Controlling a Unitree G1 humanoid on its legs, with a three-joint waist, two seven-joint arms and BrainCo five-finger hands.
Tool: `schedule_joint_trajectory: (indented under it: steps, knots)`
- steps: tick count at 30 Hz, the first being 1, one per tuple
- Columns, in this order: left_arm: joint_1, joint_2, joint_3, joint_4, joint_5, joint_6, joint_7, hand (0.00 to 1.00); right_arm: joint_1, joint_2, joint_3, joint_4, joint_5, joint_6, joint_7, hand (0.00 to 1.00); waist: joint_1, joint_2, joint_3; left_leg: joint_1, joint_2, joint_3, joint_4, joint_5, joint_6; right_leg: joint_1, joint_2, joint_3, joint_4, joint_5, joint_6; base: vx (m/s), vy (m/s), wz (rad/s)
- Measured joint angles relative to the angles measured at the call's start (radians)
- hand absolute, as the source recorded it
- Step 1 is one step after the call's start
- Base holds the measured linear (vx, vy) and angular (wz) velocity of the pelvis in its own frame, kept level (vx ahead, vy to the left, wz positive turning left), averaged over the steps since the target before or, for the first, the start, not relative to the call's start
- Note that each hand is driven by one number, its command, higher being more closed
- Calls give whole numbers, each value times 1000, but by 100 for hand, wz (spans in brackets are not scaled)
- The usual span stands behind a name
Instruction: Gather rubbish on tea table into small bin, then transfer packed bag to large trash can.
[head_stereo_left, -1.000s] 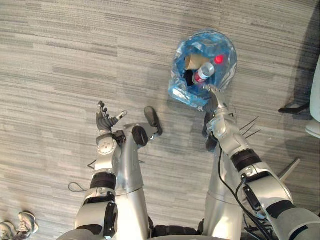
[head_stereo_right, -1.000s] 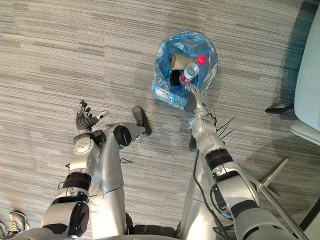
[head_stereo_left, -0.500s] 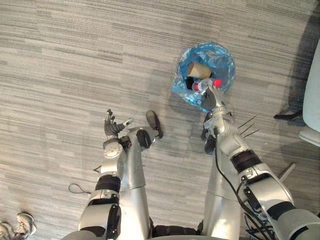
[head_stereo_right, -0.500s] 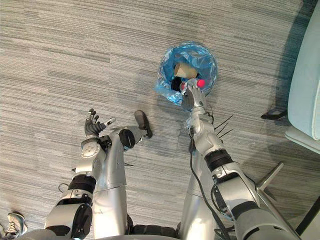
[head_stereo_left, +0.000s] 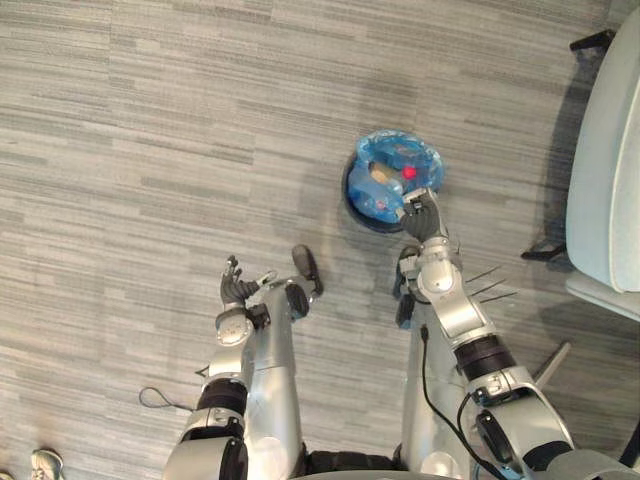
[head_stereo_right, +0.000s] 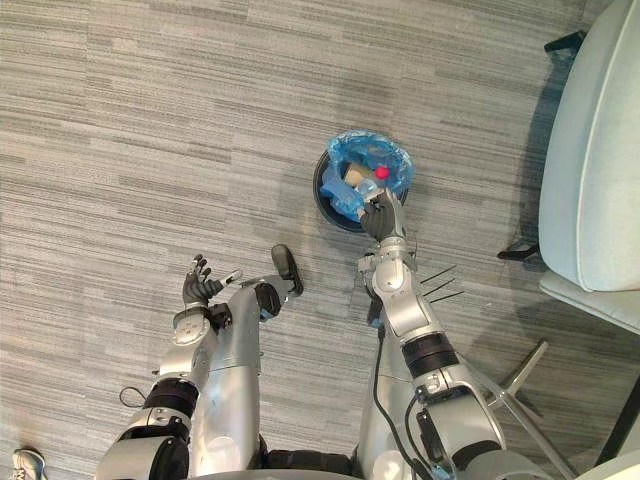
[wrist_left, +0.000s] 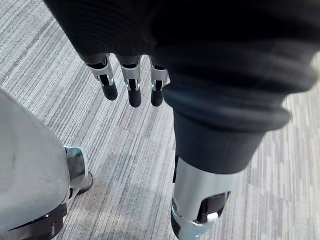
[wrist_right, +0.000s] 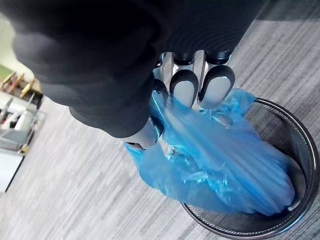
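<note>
A blue plastic bag (head_stereo_left: 384, 186) holding a red-capped bottle (head_stereo_left: 409, 173) and a brown paper cup (head_stereo_left: 380, 176) hangs in the mouth of a black mesh bin (head_stereo_right: 325, 206) on the floor. My right hand (head_stereo_left: 421, 214) grips the bag's near edge. In the right wrist view its fingers (wrist_right: 216, 85) are curled round the bunched blue plastic (wrist_right: 220, 165), above the bin's rim (wrist_right: 280, 227). My left hand (head_stereo_left: 236, 290) hovers over the floor at lower left, apart from the bag, fingers (wrist_left: 131, 85) straight and holding nothing.
A pale upholstered chair (head_stereo_left: 603, 170) with dark legs (head_stereo_right: 520, 250) stands close to the right of the bin. A person's shoe (head_stereo_left: 45, 463) shows at the bottom left corner. Grey striped carpet (head_stereo_left: 150, 130) spreads to the left and ahead.
The whole view has shifted a little, so the camera has moved. The bag, lining the bin before, has started to come up out of the black mesh bin. The left hand stays open.
</note>
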Motion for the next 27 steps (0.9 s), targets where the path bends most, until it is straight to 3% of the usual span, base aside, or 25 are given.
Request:
schedule_joint_trajectory:
  steps: [2,5,9,13,15,21,24,25,26,27]
  knots:
    - [49,-4,-37,-10,15,7,-16,0,91,44,0,-56,172,-20,46,100,-3,-2,-7,114,-11,2,-62,16,-5,117,1,-16,-62,6,0,144,-53,3]
    - [112,-11,-75,-20,22,9,-34,0,191,69,3,-137,318,-47,85,100,-5,-10,-53,211,-19,10,-114,21,-14,209,2,-28,-106,6,0,141,-47,-3]
    - [203,-24,-112,-20,22,16,-57,0,311,74,4,-270,429,-74,133,100,-9,-17,-157,328,-34,12,-189,29,-26,330,5,-44,-182,6,1,150,-34,0]
    - [296,-9,-123,-13,23,16,-76,0,382,72,4,-334,432,-108,191,100,-36,-35,-253,430,-54,1,-271,39,-42,442,17,-56,-276,13,7,121,-24,2]
    - [326,18,-148,-13,26,15,-96,0,396,55,2,-342,430,-117,209,100,-33,-41,-280,464,-56,-5,-276,39,-42,495,29,-55,-323,34,7,106,5,-7]
    - [355,79,-150,-106,25,14,-114,0,340,25,4,-369,385,-116,222,100,-29,-51,-280,472,-53,-7,-247,38,-39,501,42,-4,-357,100,6,-11,42,-28]
    - [361,93,-136,-181,23,3,-116,0,260,-8,23,-416,351,-119,220,100,-27,-52,-278,464,-61,4,-255,22,-1,404,31,-40,-286,185,7,-195,103,-83]
    - [356,93,-135,-212,23,-3,-118,0,244,-25,20,-439,342,-127,217,100,-35,-53,-264,468,-51,36,-246,22,19,361,10,-86,-54,43,-64,-288,89,-54]
    - [360,99,-136,-238,23,-3,-119,0,245,-27,10,-445,339,-133,214,100,-37,-58,-261,476,-56,36,-239,22,27,363,-3,-97,125,-51,-78,-215,37,-18]
    - [364,99,-136,-256,23,-3,-119,0,245,-28,5,-446,331,-133,213,100,-34,-61,-261,485,-59,35,-236,20,34,383,-3,-102,205,-88,-63,-203,39,4]
